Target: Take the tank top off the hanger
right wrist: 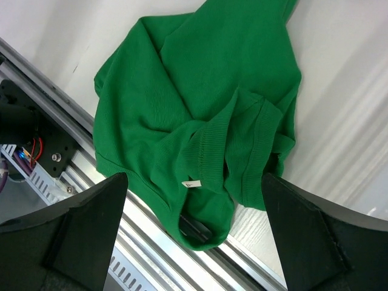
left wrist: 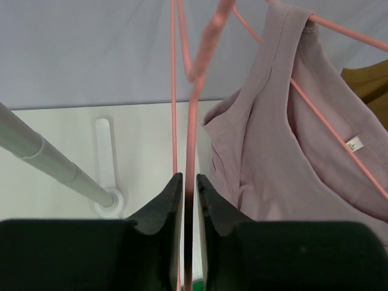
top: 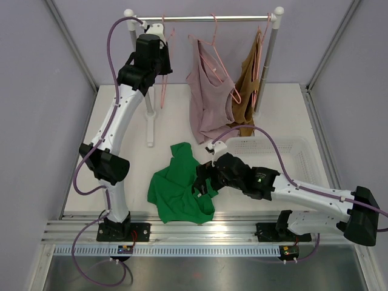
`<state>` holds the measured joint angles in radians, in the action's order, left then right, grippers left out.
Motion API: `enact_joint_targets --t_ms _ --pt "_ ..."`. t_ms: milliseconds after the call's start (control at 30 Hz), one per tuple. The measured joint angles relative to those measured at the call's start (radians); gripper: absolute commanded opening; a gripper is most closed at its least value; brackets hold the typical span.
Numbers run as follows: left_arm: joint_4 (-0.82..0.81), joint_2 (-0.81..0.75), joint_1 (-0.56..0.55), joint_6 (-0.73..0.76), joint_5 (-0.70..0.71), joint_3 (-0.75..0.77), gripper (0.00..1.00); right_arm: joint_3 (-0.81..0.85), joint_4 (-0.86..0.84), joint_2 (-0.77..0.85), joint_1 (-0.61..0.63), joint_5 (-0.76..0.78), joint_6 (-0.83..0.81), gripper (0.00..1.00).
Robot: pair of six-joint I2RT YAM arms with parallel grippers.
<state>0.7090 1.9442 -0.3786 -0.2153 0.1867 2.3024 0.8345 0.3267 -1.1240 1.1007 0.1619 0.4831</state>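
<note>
A green tank top [top: 176, 188] lies crumpled on the table near the front rail, off any hanger; it fills the right wrist view [right wrist: 200, 103]. My right gripper [top: 203, 180] hovers just above it, jaws wide open and empty [right wrist: 194, 179]. My left gripper [top: 159, 60] is raised at the rack and shut on the bare pink hanger [top: 163, 85], whose wire runs between the jaws [left wrist: 188, 182] in the left wrist view [left wrist: 195, 103].
A mauve tank top [top: 209, 100] and a brown top [top: 247, 79] hang on pink hangers from the rack rod [top: 200, 18]. A white basket [top: 297, 151] stands at the right. The rack's left post [left wrist: 42, 157] is beside my left gripper.
</note>
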Motion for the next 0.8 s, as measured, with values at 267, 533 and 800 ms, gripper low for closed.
enact_joint_targets --t_ms 267,533,800 --pt "0.013 -0.102 0.0 -0.019 -0.017 -0.1 0.99 0.106 0.011 -0.223 0.0 -0.002 -0.035 0.99" --pt "0.084 -0.434 0.0 -0.074 -0.013 -0.257 0.99 0.302 0.027 -0.542 0.0 0.013 -0.107 1.0" --pt "0.083 -0.916 0.0 -0.163 0.015 -0.723 0.99 0.494 0.074 -0.839 0.0 0.034 -0.144 0.96"
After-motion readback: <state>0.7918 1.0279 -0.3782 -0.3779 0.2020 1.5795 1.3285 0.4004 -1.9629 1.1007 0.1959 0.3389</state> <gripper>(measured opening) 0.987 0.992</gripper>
